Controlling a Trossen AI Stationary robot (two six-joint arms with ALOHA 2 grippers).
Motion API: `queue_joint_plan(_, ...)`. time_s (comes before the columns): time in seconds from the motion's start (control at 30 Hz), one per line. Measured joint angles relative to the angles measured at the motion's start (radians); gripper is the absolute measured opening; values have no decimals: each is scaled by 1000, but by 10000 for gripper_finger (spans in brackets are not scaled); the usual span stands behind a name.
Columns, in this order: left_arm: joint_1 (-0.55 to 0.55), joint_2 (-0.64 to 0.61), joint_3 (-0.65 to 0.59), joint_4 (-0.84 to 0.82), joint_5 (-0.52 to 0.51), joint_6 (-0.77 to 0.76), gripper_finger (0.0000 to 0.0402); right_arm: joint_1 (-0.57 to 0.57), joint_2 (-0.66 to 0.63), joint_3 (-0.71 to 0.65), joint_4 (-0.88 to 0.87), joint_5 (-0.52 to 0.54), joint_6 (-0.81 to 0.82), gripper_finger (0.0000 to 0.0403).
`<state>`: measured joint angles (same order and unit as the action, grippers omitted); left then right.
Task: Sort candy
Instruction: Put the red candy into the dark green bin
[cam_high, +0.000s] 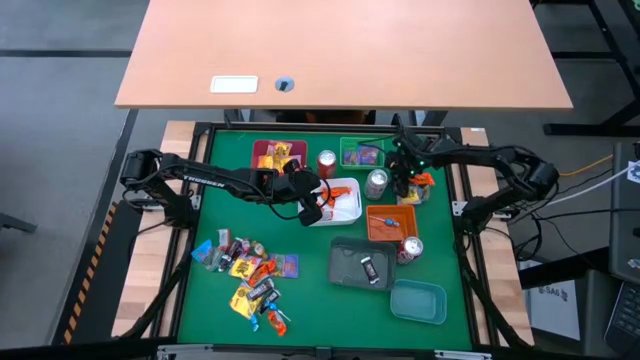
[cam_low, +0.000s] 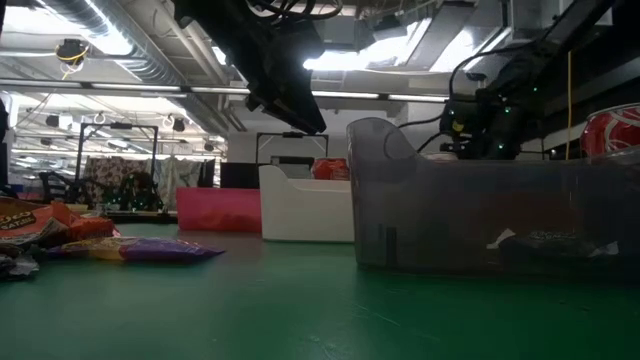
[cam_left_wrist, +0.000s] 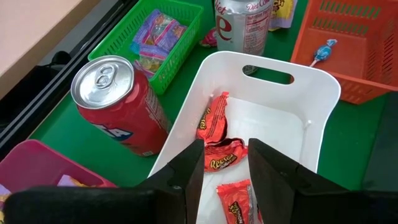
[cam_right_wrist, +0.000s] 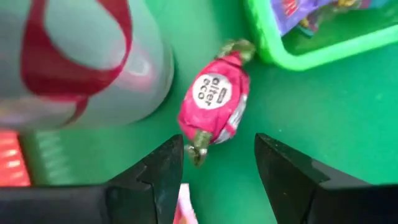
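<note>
Right wrist view, right gripper (cam_right_wrist: 214, 163) hovering spread over a pink wrapped candy (cam_right_wrist: 213, 107) beside a silver can (cam_right_wrist: 81, 56), left gripper (cam_left_wrist: 225, 168) hanging open over orange candy (cam_left_wrist: 217, 140) in the white tray (cam_left_wrist: 311, 87).

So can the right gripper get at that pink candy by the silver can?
Probably yes. The right gripper hangs open right over the pink candy, which lies loose on the mat. The silver can and green tray flank it closely, so the fingers have little room.
</note>
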<state>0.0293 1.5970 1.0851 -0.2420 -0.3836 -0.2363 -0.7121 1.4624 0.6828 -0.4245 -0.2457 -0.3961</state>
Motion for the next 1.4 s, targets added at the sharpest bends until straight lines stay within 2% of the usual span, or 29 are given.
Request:
queue_joint_plan(0.1,0,0,0,0,0,0,114,-1,7,-4,12,25,4,198)
queue_joint_plan(0.47,0,0,0,0,0,0,114,-1,8,-4,13,0,4,194)
queue_joint_plan(0.63,0,0,0,0,0,0,114,-1,29,-4,13,-1,4,150)
queue_joint_plan(0.97,0,0,0,0,0,0,114,-2,74,0,30,-8,3,11)
queue_joint_plan(1.2,0,0,0,0,0,0,114,-2,69,-2,32,-19,3,15)
queue_joint_plan(1.4,0,0,0,0,0,1,114,-1,7,-7,-9,-29,4,6)
